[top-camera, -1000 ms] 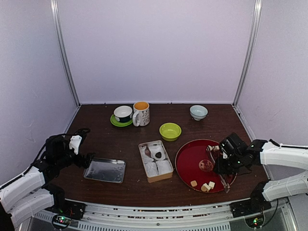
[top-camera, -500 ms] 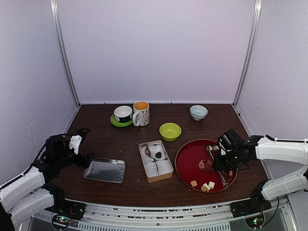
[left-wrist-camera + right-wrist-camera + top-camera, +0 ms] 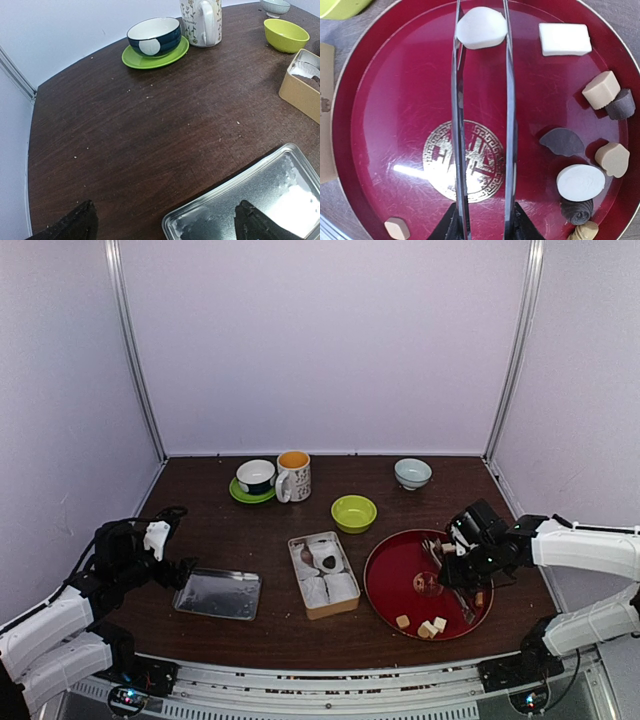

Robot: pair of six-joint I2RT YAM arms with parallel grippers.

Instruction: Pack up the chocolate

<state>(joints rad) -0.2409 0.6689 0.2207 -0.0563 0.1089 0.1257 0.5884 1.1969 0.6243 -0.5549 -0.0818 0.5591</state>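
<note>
Dark wooden table (image 3: 150,130) (crumb-speckled), pale lilac walls (image 3: 320,340)

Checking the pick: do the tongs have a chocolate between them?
Yes. A white chocolate sits between the tongs' tips, touching both blades; whether lifted, cannot tell.

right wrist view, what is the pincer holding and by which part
The right pincer clamps the metal tongs across both arms; the tong tips flank a white chocolate piece at its sides.
</note>
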